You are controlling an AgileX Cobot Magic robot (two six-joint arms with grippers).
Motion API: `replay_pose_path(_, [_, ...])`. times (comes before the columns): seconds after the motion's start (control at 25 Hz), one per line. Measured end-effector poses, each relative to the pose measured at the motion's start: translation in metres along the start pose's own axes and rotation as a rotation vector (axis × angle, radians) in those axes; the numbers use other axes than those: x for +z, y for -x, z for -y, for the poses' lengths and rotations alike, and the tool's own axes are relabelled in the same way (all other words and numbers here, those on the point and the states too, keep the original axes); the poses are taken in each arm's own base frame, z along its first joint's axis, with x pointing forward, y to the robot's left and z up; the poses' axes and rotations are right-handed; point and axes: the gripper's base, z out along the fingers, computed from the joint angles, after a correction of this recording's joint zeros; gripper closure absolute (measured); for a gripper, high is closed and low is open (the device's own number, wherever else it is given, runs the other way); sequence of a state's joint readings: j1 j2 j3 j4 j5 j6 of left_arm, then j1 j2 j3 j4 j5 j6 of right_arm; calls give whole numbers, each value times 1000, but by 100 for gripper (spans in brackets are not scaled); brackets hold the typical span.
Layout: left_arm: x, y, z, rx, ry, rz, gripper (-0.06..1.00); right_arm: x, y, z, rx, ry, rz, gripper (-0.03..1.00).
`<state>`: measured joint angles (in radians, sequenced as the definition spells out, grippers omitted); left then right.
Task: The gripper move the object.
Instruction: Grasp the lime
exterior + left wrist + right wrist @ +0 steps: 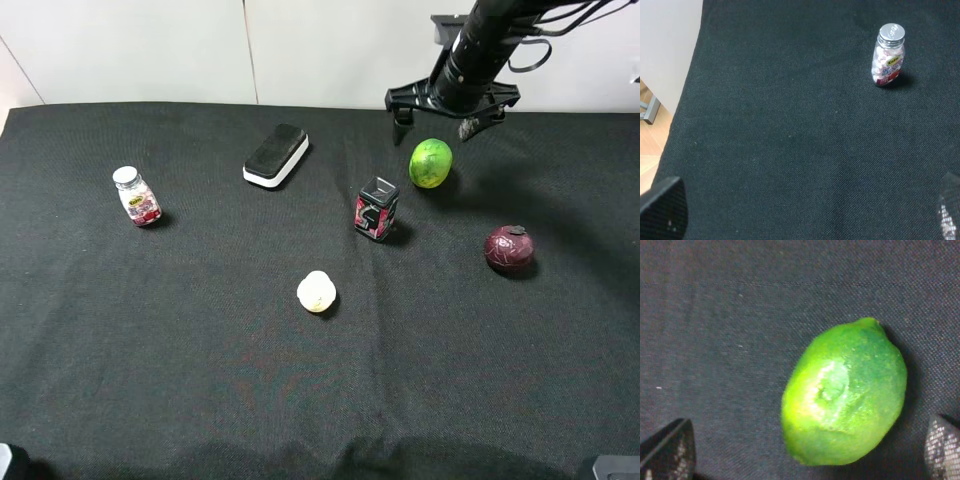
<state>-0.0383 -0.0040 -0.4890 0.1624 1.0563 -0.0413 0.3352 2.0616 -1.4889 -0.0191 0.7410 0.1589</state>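
Directly under the right gripper (436,122), the object (430,163) sat on the surface (200,380).
Its jaws were spread wide, straddling the object, whose long axis ran slanted across their closing line; the left gripper (807,215), likewise spread, was well apart.

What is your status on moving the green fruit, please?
Right gripper open, poised over green fruit, not touching. Left gripper open, empty. Fruit on cloth; black-red box close by, apart.
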Motion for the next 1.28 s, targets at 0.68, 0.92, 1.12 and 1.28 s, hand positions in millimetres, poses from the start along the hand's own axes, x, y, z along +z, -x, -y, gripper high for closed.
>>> replay_pose_path(0.68, [0,0,0,0,0,0,-5,44,-7,6,-26,-54,-45,27])
replay_pose_path(0.92, [0,0,0,0,0,0,-5,60,-13,7,-26,-60,-82,27])
replay_pose_path(1.12, [0,0,0,0,0,0,-5,63,-13,7,-29,-61,-83,27])
replay_pose_path(1.28, [0,0,0,0,0,0,-5,63,-13,7,-34,-65,-84,27])
